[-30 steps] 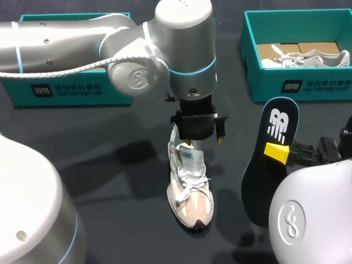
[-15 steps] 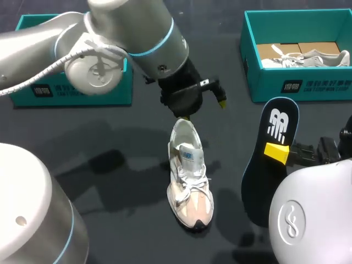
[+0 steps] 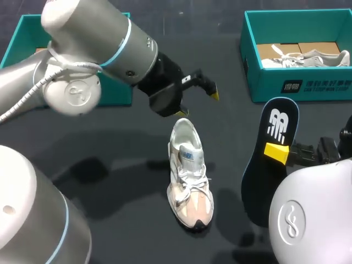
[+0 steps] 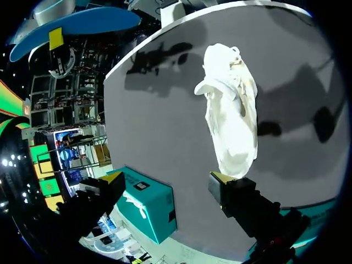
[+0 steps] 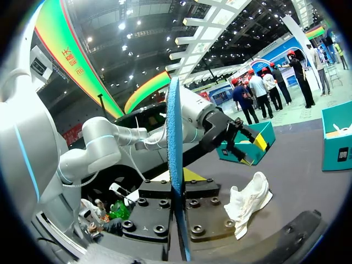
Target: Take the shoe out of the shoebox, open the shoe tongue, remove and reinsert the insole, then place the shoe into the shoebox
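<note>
Shoe, pale laced mesh, near wide-spread left claw; thin flat dark insole clamped in right claw.

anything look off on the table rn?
Nothing spilled or damaged. The insole is out of the shoe, clamped edge-on in the right end effector. The shoe stands upright on the table, not in a box. That fits mid-task.
</note>
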`<state>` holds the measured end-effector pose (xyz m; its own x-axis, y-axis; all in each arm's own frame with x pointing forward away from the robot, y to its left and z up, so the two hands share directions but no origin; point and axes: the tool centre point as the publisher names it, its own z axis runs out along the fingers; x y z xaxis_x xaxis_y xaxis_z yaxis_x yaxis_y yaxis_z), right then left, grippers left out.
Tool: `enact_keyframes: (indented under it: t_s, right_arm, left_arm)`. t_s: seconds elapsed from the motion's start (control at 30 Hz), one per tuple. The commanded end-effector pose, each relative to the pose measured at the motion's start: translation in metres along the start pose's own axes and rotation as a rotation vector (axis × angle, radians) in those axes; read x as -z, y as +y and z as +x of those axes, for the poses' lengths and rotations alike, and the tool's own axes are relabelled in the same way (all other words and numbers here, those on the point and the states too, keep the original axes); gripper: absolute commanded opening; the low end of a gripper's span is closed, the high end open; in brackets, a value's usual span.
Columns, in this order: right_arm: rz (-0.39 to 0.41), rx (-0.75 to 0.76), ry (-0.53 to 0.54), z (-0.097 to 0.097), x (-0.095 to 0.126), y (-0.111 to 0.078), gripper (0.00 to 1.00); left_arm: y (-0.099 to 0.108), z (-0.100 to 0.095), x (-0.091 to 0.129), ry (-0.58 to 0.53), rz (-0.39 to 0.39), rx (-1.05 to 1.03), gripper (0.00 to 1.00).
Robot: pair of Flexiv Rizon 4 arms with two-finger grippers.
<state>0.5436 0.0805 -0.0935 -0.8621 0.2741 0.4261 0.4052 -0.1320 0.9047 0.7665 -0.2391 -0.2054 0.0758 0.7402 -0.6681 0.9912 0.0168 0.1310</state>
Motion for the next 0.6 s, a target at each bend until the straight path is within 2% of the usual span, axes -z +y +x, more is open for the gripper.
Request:
enact_keyframes:
  t_s: [0.03,0.2,0.27,0.47,0.57,0.6]
  right_arm:
    - [0.005,0.001,-0.109,0.005,-0.006,0.001,0.00]
    - [0.005,0.001,-0.109,0.005,-0.006,0.001,0.00]
    - [0.035,-0.017,-0.119,-0.001,-0.010,0.004,0.00]
    - [0.083,-0.114,-0.114,-0.027,-0.024,0.014,0.00]
    - [0.094,-0.222,-0.061,-0.047,-0.036,0.021,0.00]
    - [0.089,-0.279,-0.025,-0.054,-0.040,0.021,0.00]
  left_arm:
    - [-0.006,-0.004,0.006,-0.187,-0.024,-0.037,1.00]
    - [-0.005,-0.016,0.012,-0.274,-0.055,-0.042,1.00]
    - [-0.006,-0.016,0.016,-0.320,-0.072,-0.027,1.00]
    - [-0.008,-0.011,0.024,-0.452,-0.121,0.039,1.00]
    - [-0.006,-0.009,0.030,-0.553,-0.117,0.073,1.00]
    - [-0.006,-0.009,0.030,-0.553,-0.117,0.073,1.00]
